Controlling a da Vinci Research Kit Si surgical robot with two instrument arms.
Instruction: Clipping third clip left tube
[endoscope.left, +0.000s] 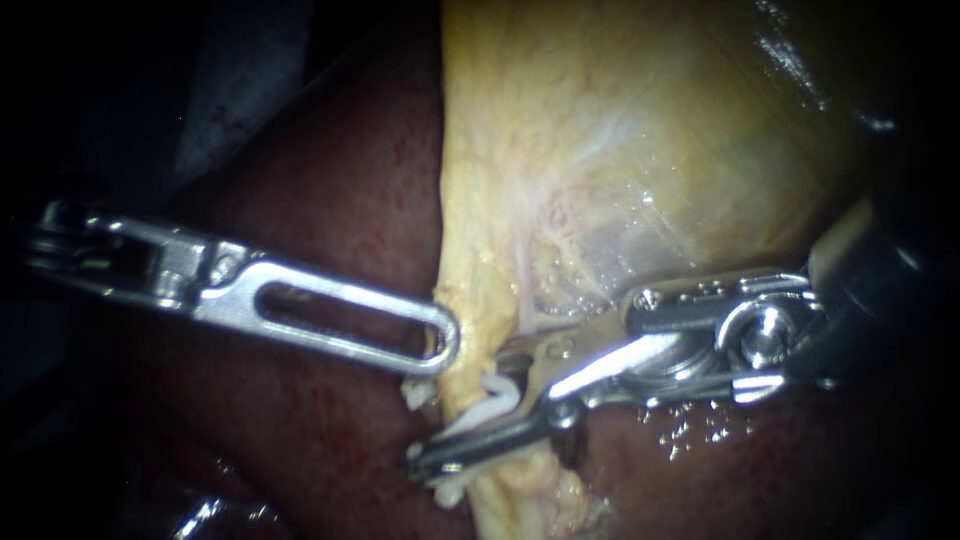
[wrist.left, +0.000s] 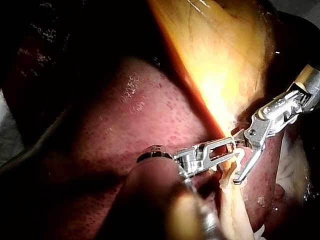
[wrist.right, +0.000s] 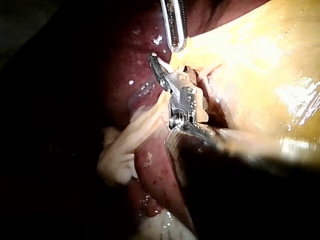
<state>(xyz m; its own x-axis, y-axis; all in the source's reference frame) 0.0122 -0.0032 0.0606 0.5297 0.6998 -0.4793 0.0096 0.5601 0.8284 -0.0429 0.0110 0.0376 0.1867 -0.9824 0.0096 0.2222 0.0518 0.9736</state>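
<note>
Two instruments meet at the narrow lower end of the gallbladder (endoscope.left: 620, 150), which lies over the dark red liver (endoscope.left: 330, 200). The left instrument (endoscope.left: 440, 345) has its hand clamped on the pale edge of the gallbladder, just above the tube (endoscope.left: 520, 490). The right instrument (endoscope.left: 456, 410) has its hand spread wide, and it carries a white clip (endoscope.left: 485, 405) that touches both halves. This clip sits around the tube, just under the left hand. More white pieces show beside the tube, but I cannot tell what they are.
</note>
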